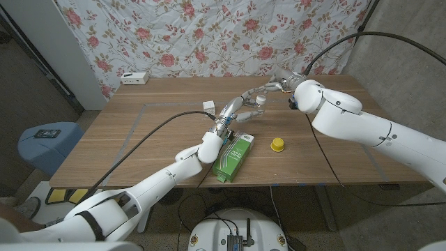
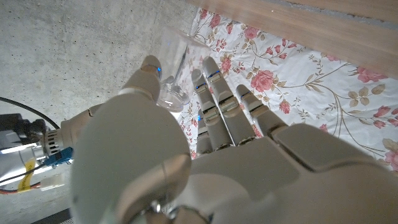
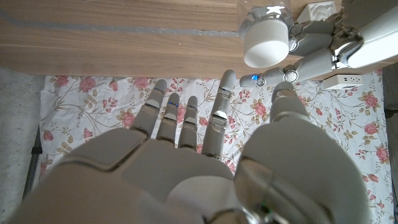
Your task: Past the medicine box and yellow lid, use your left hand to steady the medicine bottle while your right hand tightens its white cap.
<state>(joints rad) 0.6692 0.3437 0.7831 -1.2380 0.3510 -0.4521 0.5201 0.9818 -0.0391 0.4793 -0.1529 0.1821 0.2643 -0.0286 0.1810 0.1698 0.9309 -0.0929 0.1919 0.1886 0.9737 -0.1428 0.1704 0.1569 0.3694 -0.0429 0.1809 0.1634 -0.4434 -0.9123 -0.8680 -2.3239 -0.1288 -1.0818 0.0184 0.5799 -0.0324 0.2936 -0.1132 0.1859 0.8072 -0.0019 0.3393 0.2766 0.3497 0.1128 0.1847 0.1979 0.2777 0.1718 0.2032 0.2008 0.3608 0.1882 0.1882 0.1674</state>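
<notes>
The small clear medicine bottle (image 1: 258,104) with its white cap (image 3: 266,38) is held up in the air past the green medicine box (image 1: 232,157) and the yellow lid (image 1: 277,144). My left hand (image 1: 237,110) grips the bottle, thumb on one side and fingers on the other; the clear bottle body (image 2: 174,74) shows between them in the left wrist view. My right hand (image 1: 277,85) hovers just behind the cap with fingers spread and empty. In the right wrist view the cap sits just beyond the right hand (image 3: 186,155), not touching it, with the left hand's fingers (image 3: 314,46) wrapped beside it.
A white power strip (image 1: 134,78) lies at the table's far left edge and a small white object (image 1: 209,106) sits left of my left hand. A floral cloth (image 1: 209,35) hangs behind the table. A blue stool (image 1: 45,143) stands off the table's left side.
</notes>
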